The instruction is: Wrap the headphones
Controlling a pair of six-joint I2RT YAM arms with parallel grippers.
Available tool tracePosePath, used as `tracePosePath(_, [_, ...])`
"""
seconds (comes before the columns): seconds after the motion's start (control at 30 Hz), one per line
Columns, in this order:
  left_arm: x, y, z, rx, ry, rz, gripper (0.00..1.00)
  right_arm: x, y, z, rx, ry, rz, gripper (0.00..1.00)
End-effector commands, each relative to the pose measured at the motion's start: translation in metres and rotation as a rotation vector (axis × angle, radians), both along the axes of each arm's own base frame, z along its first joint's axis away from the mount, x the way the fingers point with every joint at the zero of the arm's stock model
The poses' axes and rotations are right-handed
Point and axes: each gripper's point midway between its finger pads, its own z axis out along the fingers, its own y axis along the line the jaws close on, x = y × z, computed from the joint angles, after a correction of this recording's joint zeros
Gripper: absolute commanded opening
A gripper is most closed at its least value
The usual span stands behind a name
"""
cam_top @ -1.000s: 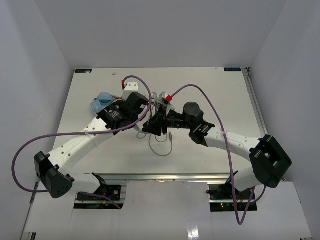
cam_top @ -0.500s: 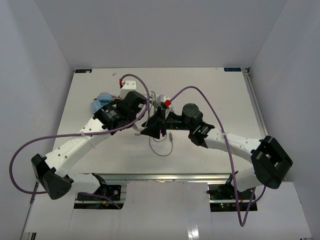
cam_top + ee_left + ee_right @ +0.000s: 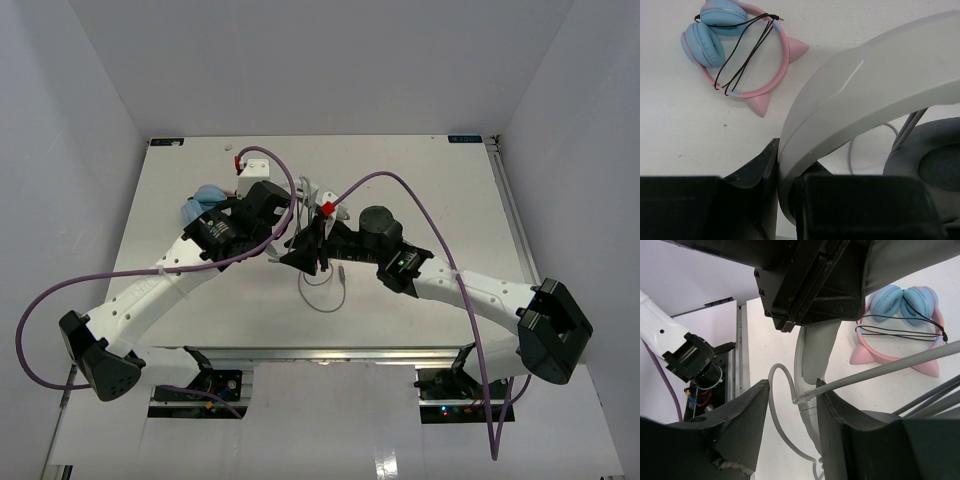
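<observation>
Near the middle of the bench (image 3: 430, 180), between my two arms, sit the headphones (image 3: 308, 192). My left hand (image 3: 785, 175) is pressed together on the headband (image 3: 865, 85), low in the left wrist view. That grip steadies the arch, and the grey ear cup (image 3: 932, 167) hangs free at lower right.

It also leaves my right hand (image 3: 792, 395) for the cable (image 3: 890, 367). Its fingers (image 3: 747, 415) stand spread, and the thin grey line runs through the gap without being pinched. A slack loop (image 3: 322, 295) of it lies on the bench below both hands in the top view.

I judge the winding barely begun. Next I would close on the cable and lead it round the headband. A pink-and-blue set (image 3: 702, 42), at upper left of the left wrist view, lies well apart and out of the way.
</observation>
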Motion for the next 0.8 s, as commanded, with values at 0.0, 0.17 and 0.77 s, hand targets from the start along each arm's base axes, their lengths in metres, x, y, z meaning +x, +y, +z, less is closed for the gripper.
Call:
tracePosePath(0.0, [0.008, -0.015, 0.083, -0.321, -0.236, 0.030, 0.00, 0.010, -0.005, -0.025, -0.093, 0.042, -0.079, 0.49])
tracePosePath(0.17, [0.006, -0.016, 0.080, -0.321, -0.235, 0.009, 0.00, 0.020, -0.004, -0.011, -0.029, 0.050, -0.142, 0.44])
tracePosePath(0.77, [-0.010, -0.034, 0.148, -0.487, -0.542, -0.280, 0.00, 0.036, -0.029, 0.078, -0.003, -0.068, -0.283, 0.09])
